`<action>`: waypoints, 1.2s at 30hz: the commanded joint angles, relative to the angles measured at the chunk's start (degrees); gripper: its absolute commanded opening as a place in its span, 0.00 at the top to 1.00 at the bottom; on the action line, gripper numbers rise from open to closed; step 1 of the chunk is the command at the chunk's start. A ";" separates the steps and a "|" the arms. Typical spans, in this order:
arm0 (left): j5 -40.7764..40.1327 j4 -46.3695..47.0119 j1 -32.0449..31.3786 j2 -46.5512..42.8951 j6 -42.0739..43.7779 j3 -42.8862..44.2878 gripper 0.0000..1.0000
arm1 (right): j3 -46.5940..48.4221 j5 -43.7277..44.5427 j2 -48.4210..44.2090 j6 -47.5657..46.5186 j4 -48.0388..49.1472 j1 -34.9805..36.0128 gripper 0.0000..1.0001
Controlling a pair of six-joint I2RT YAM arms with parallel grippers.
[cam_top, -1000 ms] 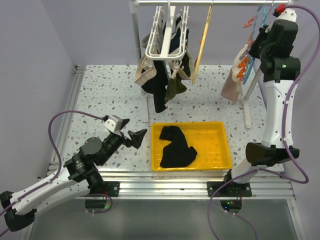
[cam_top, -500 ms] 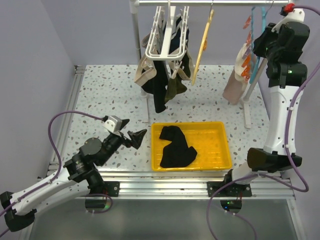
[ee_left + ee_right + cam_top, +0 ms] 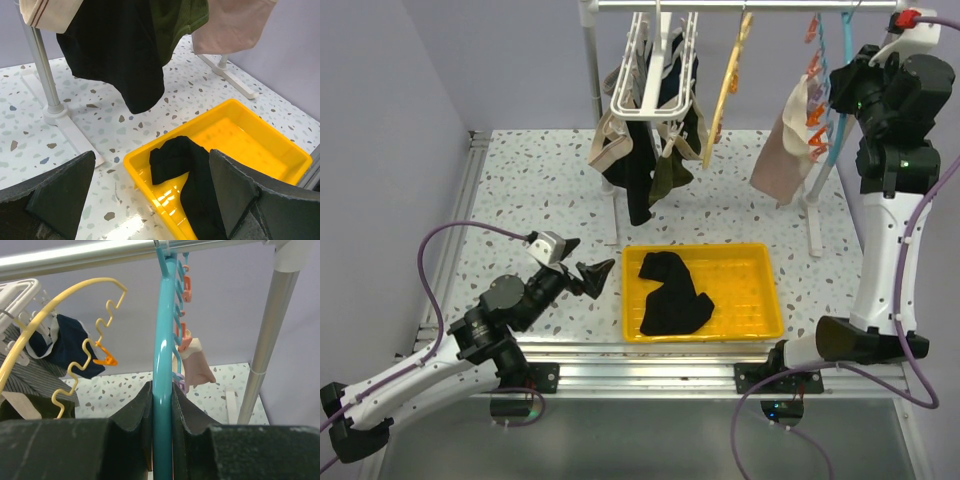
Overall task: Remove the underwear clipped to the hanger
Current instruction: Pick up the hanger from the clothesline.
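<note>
My right gripper [image 3: 840,95] is high at the rail's right end, shut on the teal clip hanger [image 3: 163,370]. A pale pink-beige underwear [image 3: 783,150] hangs clipped to that hanger, swung out to the left; it also shows in the right wrist view [image 3: 196,366]. Black [image 3: 638,180], olive and cream underwear hang from the white clip rack [image 3: 650,70]. A black underwear [image 3: 672,295] lies in the yellow tray [image 3: 760,305]. My left gripper [image 3: 582,268] is open and empty, well above the table, just left of the tray [image 3: 235,120].
A yellow wavy hanger [image 3: 725,85] with an orange clip hangs between the rack and the teal hanger. The garment stand's posts [image 3: 593,90] and white feet [image 3: 75,137] rest on the speckled table. A navy garment [image 3: 67,345] hangs on the rack.
My right gripper has risen and shifted right with the teal hanger, swinging the pink-beige underwear up and left. The left arm has not moved.
</note>
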 commanded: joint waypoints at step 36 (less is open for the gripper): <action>-3.72 -5.47 -0.11 11.67 2.45 22.40 0.00 | -24.45 -20.12 -33.72 -34.29 -26.70 -0.13 1.00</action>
